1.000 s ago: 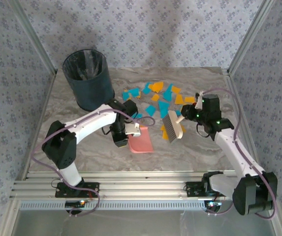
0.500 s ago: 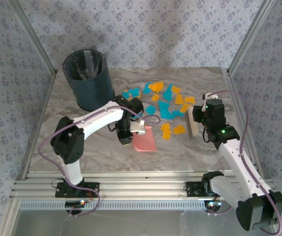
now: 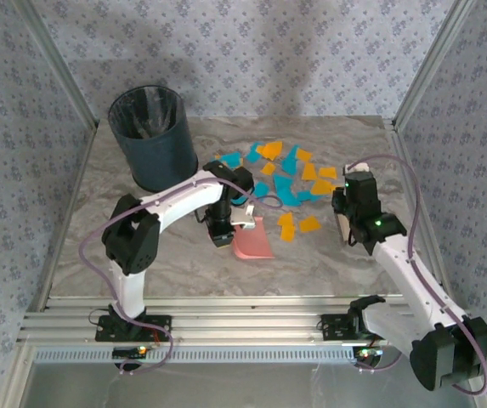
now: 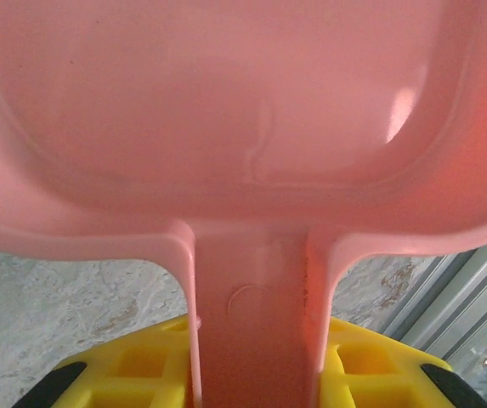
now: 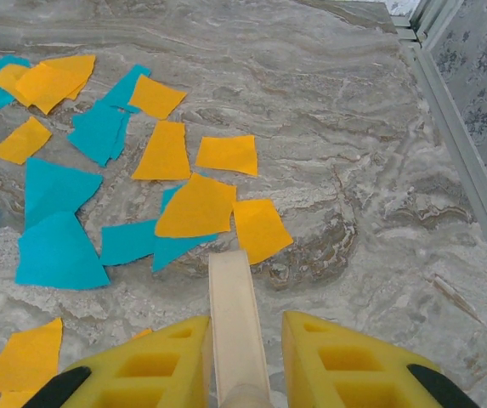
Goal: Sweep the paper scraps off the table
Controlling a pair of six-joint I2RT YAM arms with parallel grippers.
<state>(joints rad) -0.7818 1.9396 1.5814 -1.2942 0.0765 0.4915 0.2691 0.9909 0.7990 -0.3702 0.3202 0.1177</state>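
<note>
upper left: dark bin [image 3: 148, 140] stands on the counter [image 3: 175, 259] | middle: left jaws clenched on the pink dustpan [image 3: 254, 241] handle, pan just left of the scraps | middle-right: paper scraps [image 3: 284, 190], blue and orange, flat, bunched, some overlapping | right: right jaws clenched on the brush [image 5: 235, 323] handle, beside the scraps

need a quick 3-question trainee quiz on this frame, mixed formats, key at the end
1. True or false: the right gripper is shut on the pink dustpan.
2. Which colours are the paper scraps? A) teal and orange B) red and green C) all white
3. What container stands at the far left of the table?
Key: 1 false, the left gripper holds it, the right grips the brush handle. 2 A. 3 the dark bin.
</note>
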